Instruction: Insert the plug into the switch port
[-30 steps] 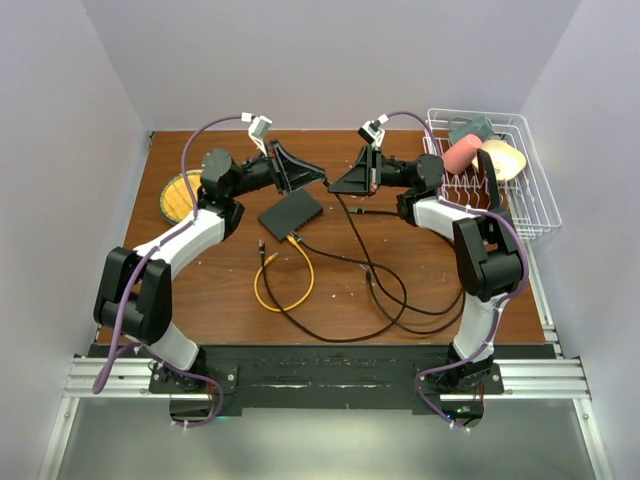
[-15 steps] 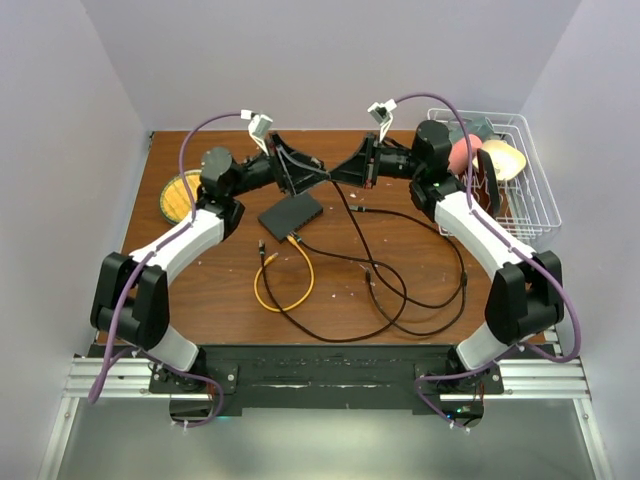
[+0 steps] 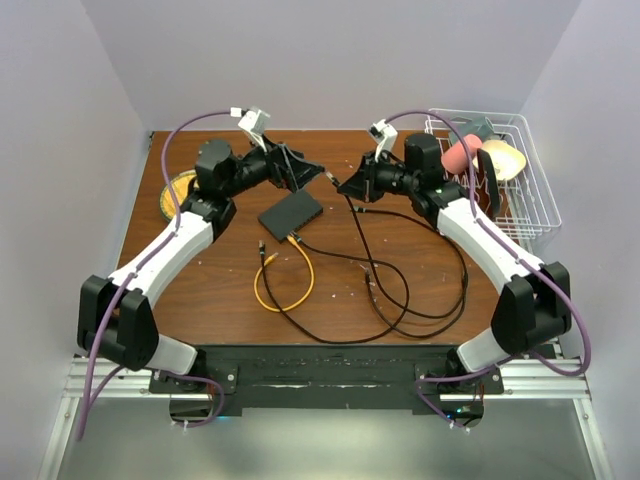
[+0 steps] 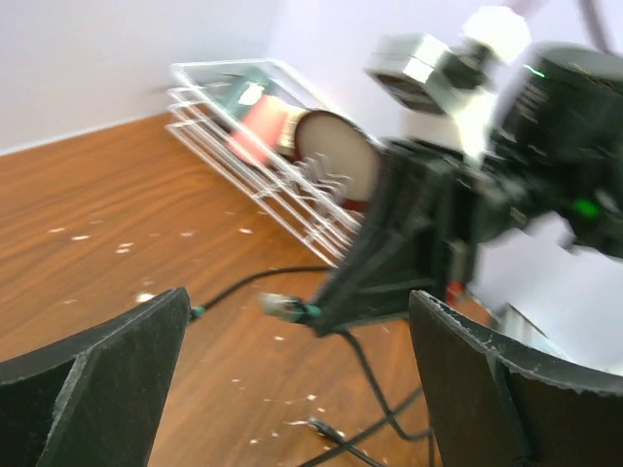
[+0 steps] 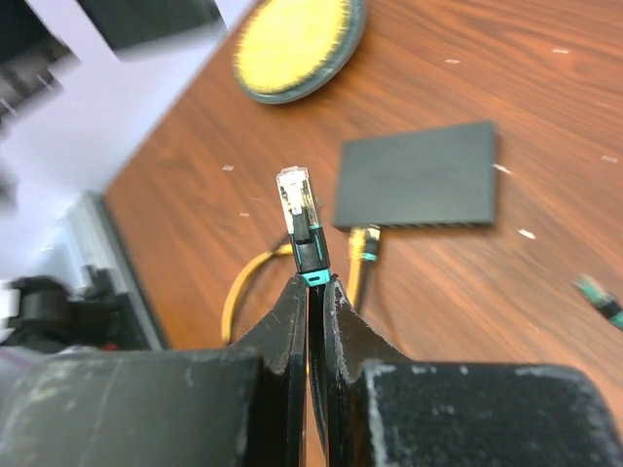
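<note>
The plug (image 5: 296, 207), clear-tipped with a black and teal boot, sticks up out of my right gripper (image 5: 313, 282), which is shut on the black cable just behind it. Seen from above, this gripper (image 3: 345, 185) holds the plug (image 3: 330, 178) in the air beyond the switch (image 3: 291, 213), a flat dark box. The switch port lies in the row along its long edge (image 5: 419, 223); a yellow plug (image 5: 365, 243) sits at that edge. My left gripper (image 3: 316, 171) faces the plug (image 4: 282, 306), open, with its fingers (image 4: 107, 375) on either side and apart from it.
A yellow cable loop (image 3: 282, 285) and black cable loops (image 3: 400, 295) lie in front of the switch. Another loose plug (image 5: 599, 297) lies on the table. At the back left is a yellow disc (image 3: 180, 195). A white wire rack (image 3: 520, 180) holding items stands at the back right.
My left gripper has opened, let go of the plug and drawn back a little. The right arm swung its elbow outward and still holds the plug.
</note>
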Robot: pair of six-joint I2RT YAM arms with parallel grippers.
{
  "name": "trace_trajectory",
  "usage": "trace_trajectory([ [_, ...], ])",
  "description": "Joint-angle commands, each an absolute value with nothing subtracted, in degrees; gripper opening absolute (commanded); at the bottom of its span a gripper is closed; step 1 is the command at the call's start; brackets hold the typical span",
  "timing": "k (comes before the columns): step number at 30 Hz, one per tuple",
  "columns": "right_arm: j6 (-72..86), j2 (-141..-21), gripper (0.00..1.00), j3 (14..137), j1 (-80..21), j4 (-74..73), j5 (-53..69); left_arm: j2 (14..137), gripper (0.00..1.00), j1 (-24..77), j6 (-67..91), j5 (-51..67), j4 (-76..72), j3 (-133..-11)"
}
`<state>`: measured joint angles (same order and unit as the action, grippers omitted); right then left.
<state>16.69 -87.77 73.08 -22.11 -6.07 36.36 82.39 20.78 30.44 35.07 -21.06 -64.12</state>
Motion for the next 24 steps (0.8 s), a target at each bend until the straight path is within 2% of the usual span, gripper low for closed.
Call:
trace_trajectory([
  [1, 11.34, -82.71, 0.00, 71.55, -24.16, -10.01, 25.59, 79.89, 1.00, 19.34, 22.50, 22.25, -9.50, -68.55],
  [5, 8.44, -82.00, 0.00, 70.84, -27.85, -12.48, 14.71, 80.68, 1.00, 17.06, 21.80, 18.11, -5.36, -68.56],
  [12, 7.38, -82.97, 0.00, 67.94, -31.99, -11.25, 6.00, 86.91, 1.00, 11.96, 23.38, 21.26, -2.20, -70.04],
  [20, 10.71, -89.38, 0.00, 68.29, -34.27, -11.69, 3.17, 99.47, 1.00, 10.81, 21.71, 22.76, 5.71, -75.85],
  [24, 12.74, -91.14, 0.00, 68.29, -35.16, -9.85, 3.43, 103.44, 1.00, 9.85, 24.07, 28.02, 1.68, -75.76],
])
